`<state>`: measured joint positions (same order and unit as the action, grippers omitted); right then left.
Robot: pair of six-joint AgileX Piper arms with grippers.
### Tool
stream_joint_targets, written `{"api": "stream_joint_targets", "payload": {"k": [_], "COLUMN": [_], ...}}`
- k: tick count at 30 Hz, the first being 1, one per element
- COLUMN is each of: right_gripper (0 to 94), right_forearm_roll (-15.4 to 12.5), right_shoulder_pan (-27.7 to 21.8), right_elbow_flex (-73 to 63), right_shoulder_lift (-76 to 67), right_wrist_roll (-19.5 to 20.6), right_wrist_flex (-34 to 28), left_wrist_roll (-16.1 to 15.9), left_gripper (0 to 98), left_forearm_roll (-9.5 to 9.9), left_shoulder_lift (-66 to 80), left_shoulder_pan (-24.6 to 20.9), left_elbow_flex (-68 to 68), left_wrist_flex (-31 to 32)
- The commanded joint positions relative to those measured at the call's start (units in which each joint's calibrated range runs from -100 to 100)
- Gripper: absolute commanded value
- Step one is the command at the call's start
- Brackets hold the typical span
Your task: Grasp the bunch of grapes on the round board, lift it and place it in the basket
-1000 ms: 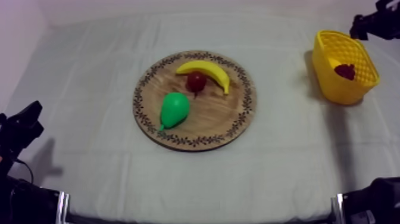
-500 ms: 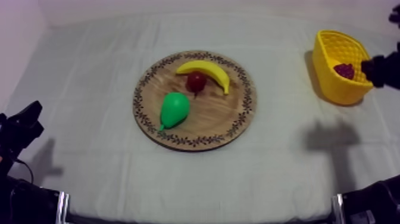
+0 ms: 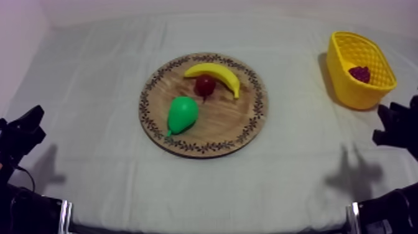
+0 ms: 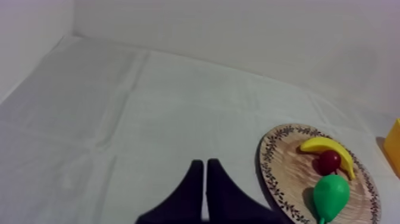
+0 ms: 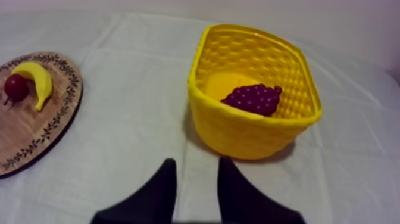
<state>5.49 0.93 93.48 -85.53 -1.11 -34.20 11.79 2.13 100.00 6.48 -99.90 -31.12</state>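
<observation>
Pulled right tool back from yellow basket toward near right edge of tabletop since half second ago; fingers spread apart, gripping nothing. Found bunch of grapes lying inside basket. Kept left tool low at left side, fingers pressed together, empty. Noted banana, pear, small red fruit resting on wooden board, well apart from basket.

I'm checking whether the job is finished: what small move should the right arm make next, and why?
Probably draw the right gripper back to rest: the grapes already lie in the basket, and the gripper is open, holding nothing.
</observation>
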Motion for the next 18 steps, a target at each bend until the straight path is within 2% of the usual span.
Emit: {"api": "stream_joint_targets", "payload": {"k": [1, 5, 8, 13, 18], "right_gripper": [15.4, 6.2, 2.5, 0.8, 0.5], "right_forearm_roll": [-1.59, -4.65, -5.83, -6.57, -6.80], "right_shoulder_pan": [-0.69, -2.01, -2.30, -2.06, -2.01], "right_elbow_flex": [3.28, 5.25, 5.94, 6.24, 6.29], "right_shoulder_lift": [-4.02, -6.77, -8.42, -9.85, -10.09], "right_wrist_roll": [-1.71, -4.29, -4.75, -4.01, -1.44], "right_wrist_flex": [0.52, 0.86, 0.57, 1.40, 1.07], "left_wrist_roll": [0.01, 0.01, 0.01, 0.01, 0.01], "left_gripper": [0.1, 0.1, 0.1, 0.1, 0.1], "left_forearm_roll": [0.00, 0.00, 0.00, 0.00, 0.00], "left_shoulder_lift": [0.00, 0.00, 0.00, 0.00, 0.00], "left_shoulder_pan": [-0.01, -0.01, -0.01, -0.01, -0.01], "left_elbow_flex": [0.01, 0.01, 0.01, 0.01, 0.01], "left_wrist_flex": [0.00, 0.00, 0.00, 0.00, 0.00]}}
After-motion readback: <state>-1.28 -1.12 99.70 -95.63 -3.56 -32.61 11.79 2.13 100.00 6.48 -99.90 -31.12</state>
